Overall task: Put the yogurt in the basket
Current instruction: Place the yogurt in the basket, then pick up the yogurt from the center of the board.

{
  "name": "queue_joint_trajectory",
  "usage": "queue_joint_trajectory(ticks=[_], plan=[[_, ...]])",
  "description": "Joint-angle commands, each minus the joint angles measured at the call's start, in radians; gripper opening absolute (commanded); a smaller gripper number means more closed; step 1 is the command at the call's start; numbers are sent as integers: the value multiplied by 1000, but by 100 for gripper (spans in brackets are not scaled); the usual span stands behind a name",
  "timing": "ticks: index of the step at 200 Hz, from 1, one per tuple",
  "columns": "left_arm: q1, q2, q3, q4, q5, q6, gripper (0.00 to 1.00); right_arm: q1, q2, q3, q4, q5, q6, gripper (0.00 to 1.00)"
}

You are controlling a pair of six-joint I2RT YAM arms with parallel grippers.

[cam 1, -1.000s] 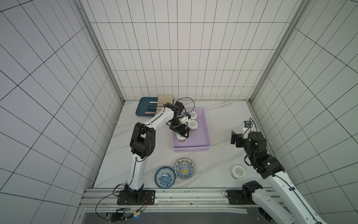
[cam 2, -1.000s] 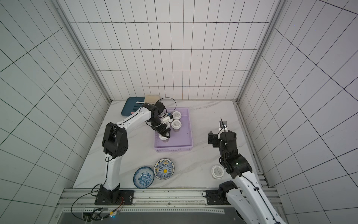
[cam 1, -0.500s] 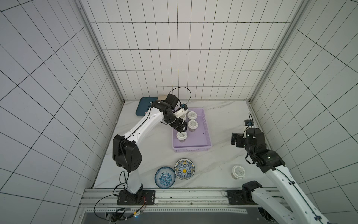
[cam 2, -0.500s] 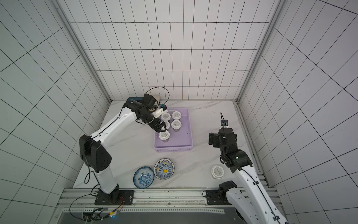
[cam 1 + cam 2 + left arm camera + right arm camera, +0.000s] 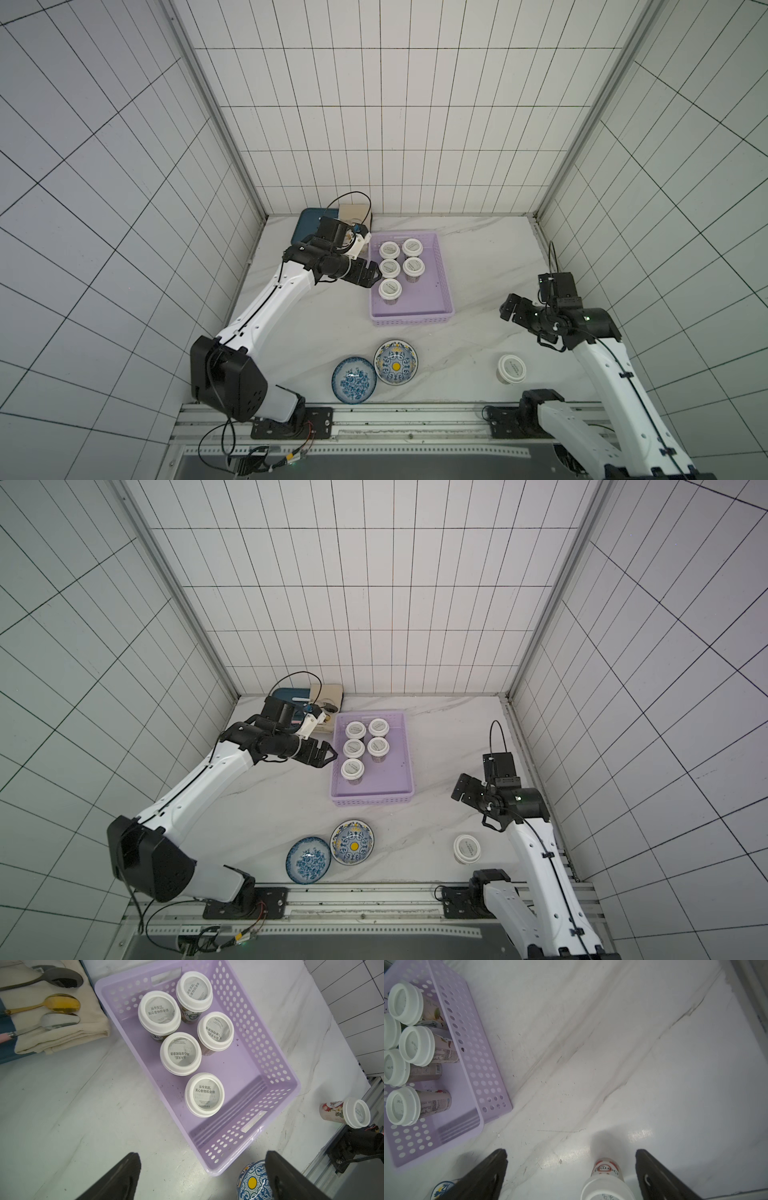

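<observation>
On the white marble-look table [image 5: 478, 266], in both top views, we see a shallow rectangular lilac plastic basket [image 5: 411, 321] with perforated walls. Five small round white-lidded yogurt cups [image 5: 390, 268] stand upright in it, most of them in its far half. The sixth yogurt cup [image 5: 512, 368] stands alone near the front rail, well apart from the basket. Two round glossy blue-patterned bowls [image 5: 354, 380] sit just beside each other in front of the basket. A dark blue tray [image 5: 305, 226] and a folded beige cloth [image 5: 353, 212] lie in the far corner, partly hidden by the left arm. The left gripper [image 5: 375, 279] hovers just beside the basket's wall, jaws spread, empty. The right gripper [image 5: 508, 307] is also spread and empty, raised behind the sixth cup.

In the left wrist view we note smooth lids with grey print and four spoons [image 5: 62, 1003] on the cloth. The black fingers [image 5: 124, 1176] are wide apart and frame the basket's corner.

In the right wrist view the sixth cup sits between the wide-apart fingers [image 5: 488, 1172], untouched. The cups in the basket show labelled translucent bodies.
</observation>
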Motion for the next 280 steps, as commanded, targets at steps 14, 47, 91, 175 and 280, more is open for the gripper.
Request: queue_joint_trajectory(ticks=[14, 47, 91, 175, 280], plan=[[45, -110, -114, 165, -1, -58, 98, -17, -24, 10, -167, -60, 90, 99], [136, -180, -218, 261, 49, -130, 98, -17, -41, 7, -265, -37, 117, 99], [262, -242, -282, 335, 77, -180, 98, -15, -7, -10, -348, -43, 103, 99], [438, -341, -395, 433, 132, -215, 98, 30, 64, -97, -311, -106, 92, 99], [458, -332, -396, 438, 126, -205, 98, 140, 202, -135, -218, -55, 120, 99]])
